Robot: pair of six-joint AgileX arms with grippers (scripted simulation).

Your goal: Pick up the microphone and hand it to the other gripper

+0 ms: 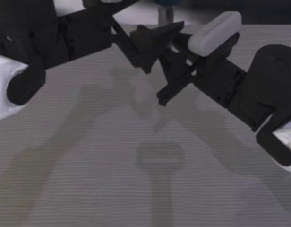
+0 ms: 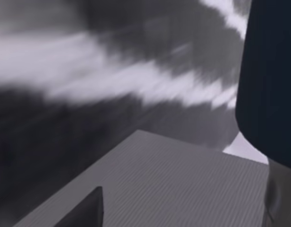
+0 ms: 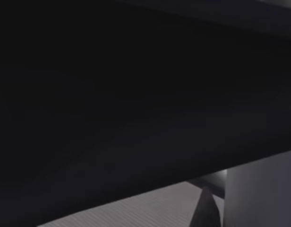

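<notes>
Microphone (image 1: 165, 12) is held up at the table's far edge where the left gripper (image 1: 152, 40) and right gripper (image 1: 176, 71) meet, can't tell either's grip, so I'd confirm the receiver's pinch on the handle before releasing.

— Where is the small handheld microphone with the rounded dark-blue head and silver-grey cylindrical handle (image 1: 165, 14)?

— At twelve o'clock in the top view, raised off the bench, upright, head cut by the edge.

— And the black two-fingered left gripper (image 1: 152, 40)?

— Right at the handle; its twin, the right gripper (image 1: 171, 82), is just beside.
</notes>
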